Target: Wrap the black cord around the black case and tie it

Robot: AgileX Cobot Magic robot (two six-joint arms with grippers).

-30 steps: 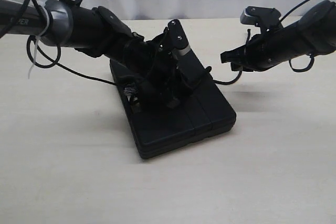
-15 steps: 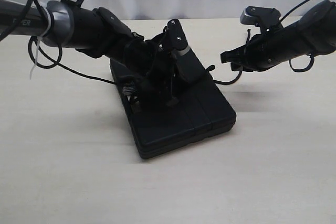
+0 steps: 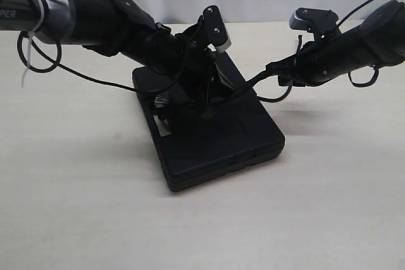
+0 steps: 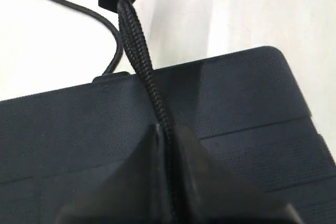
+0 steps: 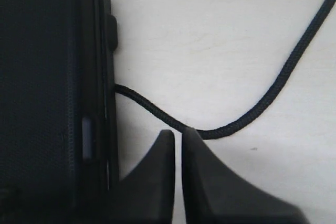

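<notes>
The black case (image 3: 221, 143) lies flat in the middle of the counter (image 3: 76, 188). Its long side runs from the far edge toward the near right corner.

The left gripper (image 4: 168, 132) is right over the far half of the case. Its jaws are closed on the black cord (image 4: 137, 40), which runs in between them. From there the cord goes in a straight line across the short way of the case, toward the right edge of the counter. It ends at the right gripper (image 3: 273, 69), which hangs just past the right side of the case, a little above the counter. Its jaws are shut with no cord between them. A loose bit of cord sags onto the counter below it and meets the side of the case.

The left arm comes down on a slant from the far left corner. The right arm comes in almost flat from the right edge.

I think the next move must bring the cord around the case. The left jaws are nearer to it.
</notes>
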